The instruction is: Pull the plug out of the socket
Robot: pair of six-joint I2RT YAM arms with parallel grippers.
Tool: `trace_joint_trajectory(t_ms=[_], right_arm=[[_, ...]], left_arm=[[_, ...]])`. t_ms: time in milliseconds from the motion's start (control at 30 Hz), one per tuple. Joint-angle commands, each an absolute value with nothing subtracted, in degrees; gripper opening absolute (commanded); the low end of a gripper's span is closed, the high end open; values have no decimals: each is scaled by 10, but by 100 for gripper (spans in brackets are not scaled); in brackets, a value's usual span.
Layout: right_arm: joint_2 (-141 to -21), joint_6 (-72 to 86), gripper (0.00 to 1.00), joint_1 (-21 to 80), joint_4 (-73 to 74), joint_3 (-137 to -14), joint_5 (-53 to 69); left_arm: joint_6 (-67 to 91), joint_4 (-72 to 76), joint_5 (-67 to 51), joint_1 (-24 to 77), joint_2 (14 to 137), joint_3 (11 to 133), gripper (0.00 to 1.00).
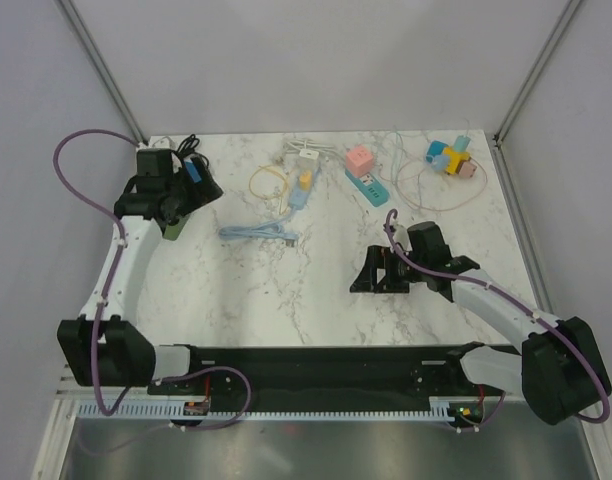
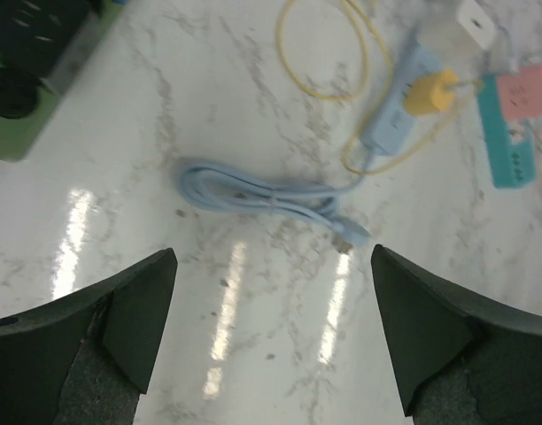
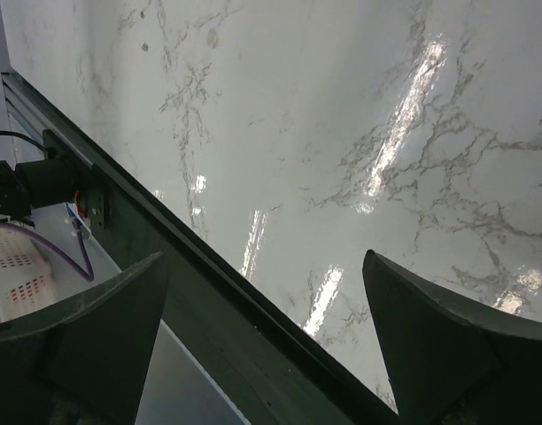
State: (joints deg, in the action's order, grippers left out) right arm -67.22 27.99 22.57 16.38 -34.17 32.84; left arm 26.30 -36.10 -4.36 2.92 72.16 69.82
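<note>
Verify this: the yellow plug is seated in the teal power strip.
Wrong strip. The yellow plug is seated in the light blue power strip; the teal power strip holds a pink plug. The left wrist view shows it.

White marble table (image 1: 316, 290). Light-blue power strip (image 1: 300, 192) lay at 12 o'clock, its blue cable (image 1: 254, 233) coiled at 10. Teal power strip (image 1: 367, 188) at 1, colourful adapter cluster (image 1: 449, 157) at 2, green block (image 2: 27, 133) at 9.

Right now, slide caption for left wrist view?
Open left gripper facing the coiled blue cable; yellow plug in blue power strip beyond.
</note>
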Motion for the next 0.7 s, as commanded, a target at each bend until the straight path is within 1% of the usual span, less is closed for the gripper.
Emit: trace_joint_trajectory(t_ms=[0,67,133,167,300,467,567,667], right_arm=[[-656,265,98,228,143,-346,346],[-651,265,98,228,142,-347,350],[-643,267,98,229,144,-346,352],[-642,266,98,232,144,-346,352],[-642,261,98,256,145,-353,352],[-646,255,98,279,147,-366,352],[-651,252,98,285,146,-371,352],[-657,252,98,288,147,-373,354]], left_arm=[[192,-388,21,-44,780,742,100],[172,-387,3,-83,825,759,100],[150,-385,-12,-99,856,789,100],[115,-386,-13,-105,890,801,100],[53,-397,29,-105,957,850,100],[-42,-395,59,-105,1018,877,100],[-92,-384,55,-105,1054,890,100],[-104,-368,34,-116,1077,901,100]])
